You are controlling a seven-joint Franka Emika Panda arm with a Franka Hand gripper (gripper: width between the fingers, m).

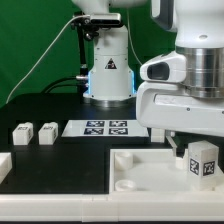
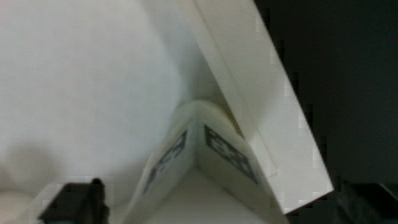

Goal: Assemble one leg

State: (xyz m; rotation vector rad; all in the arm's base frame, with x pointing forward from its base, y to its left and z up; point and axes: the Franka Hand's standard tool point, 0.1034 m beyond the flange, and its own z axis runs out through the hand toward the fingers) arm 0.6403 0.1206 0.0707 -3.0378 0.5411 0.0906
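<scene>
- The leg (image 1: 203,160) sits at the exterior view's right, standing on or just above the large white panel (image 1: 140,170), directly under the arm's white wrist housing (image 1: 185,95).
- The jaws are open, not closed on it; in the exterior view the housing partly hides them, and in the wrist view a dark finger (image 2: 75,200) shows in each bottom corner.
- Two more pegs (image 1: 33,133) lie close together on the dark worktop (image 1: 50,105), with the marker board (image 1: 103,128) beside them.
- Judge the leg as light, rigid plastic with smooth faces, so it may slip or twist if pinched near a corner.
- Take hold across two flat opposite sides, around mid-height, leaving the end that meets the panel free.
</scene>
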